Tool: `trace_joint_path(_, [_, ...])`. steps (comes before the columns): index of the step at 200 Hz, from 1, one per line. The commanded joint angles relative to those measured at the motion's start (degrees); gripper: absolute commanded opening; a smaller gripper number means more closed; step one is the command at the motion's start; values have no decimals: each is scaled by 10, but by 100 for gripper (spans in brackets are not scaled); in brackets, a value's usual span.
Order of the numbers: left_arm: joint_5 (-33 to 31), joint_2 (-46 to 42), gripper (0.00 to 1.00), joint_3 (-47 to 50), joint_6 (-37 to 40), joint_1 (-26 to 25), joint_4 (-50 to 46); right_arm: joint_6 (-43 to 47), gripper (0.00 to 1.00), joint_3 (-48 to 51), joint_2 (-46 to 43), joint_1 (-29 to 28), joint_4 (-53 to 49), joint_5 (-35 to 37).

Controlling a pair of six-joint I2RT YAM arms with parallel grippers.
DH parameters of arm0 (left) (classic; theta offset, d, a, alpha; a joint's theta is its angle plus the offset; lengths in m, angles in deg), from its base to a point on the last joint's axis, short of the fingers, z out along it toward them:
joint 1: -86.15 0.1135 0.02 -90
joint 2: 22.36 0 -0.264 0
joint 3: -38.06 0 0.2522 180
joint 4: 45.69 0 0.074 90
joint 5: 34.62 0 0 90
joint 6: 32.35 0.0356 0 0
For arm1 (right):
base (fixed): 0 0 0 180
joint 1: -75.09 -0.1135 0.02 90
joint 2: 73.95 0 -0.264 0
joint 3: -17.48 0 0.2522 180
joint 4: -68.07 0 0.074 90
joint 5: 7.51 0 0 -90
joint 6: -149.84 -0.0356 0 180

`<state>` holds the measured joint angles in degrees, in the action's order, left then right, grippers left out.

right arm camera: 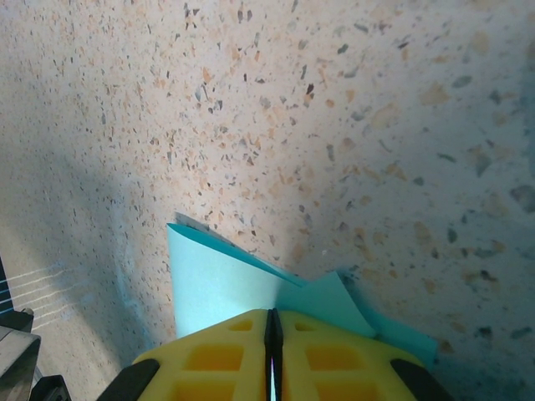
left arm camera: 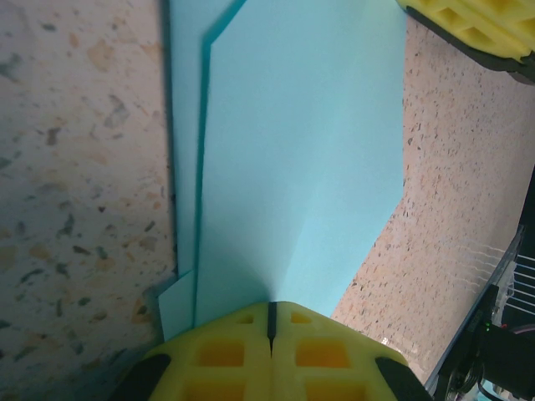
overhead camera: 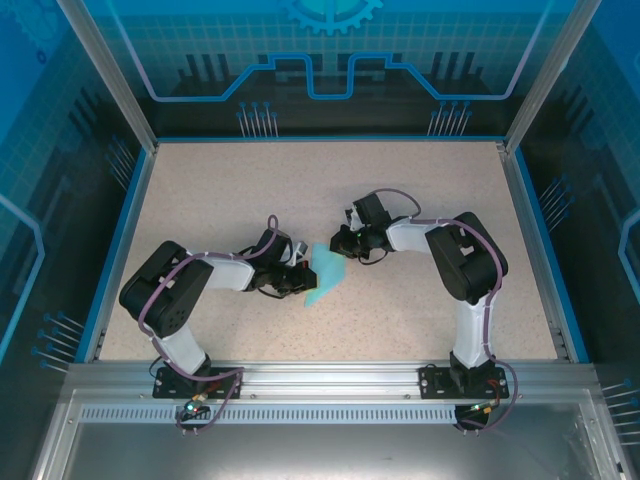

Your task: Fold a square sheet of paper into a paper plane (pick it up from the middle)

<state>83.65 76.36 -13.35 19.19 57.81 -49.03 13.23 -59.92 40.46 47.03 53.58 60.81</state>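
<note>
The cyan-blue sheet of paper (overhead camera: 325,272) is held between my two grippers, low over the middle of the table. It is folded into overlapping layers with slanted edges and a centre crease (left arm camera: 292,167). My left gripper (overhead camera: 300,278) is shut on its near-left end, and the yellow fingers pinch the crease (left arm camera: 271,311). My right gripper (overhead camera: 338,243) is slightly open around the far end, where folded corners stick out past the pads (right arm camera: 272,316). One yellow finger of the right gripper (left arm camera: 468,25) shows at the paper's far corner. The paper (right arm camera: 217,288) hangs just above the tabletop. The paper plane is this folded sheet.
The speckled beige tabletop (overhead camera: 250,190) has a blue rim and an aluminium frame. Both arm bases are bolted to the near rail (overhead camera: 320,375). Transparent blue walls enclose the back and sides.
</note>
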Motion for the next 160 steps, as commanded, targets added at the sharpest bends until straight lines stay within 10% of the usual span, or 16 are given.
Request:
trace_joint_path(1, [-86,37,0,37,28,0,-98,14,12,-14,22,22,-28,37])
trace_joint_path(160, [-86,35,0,45,32,0,-98,27,12,-33,35,44,-37,49])
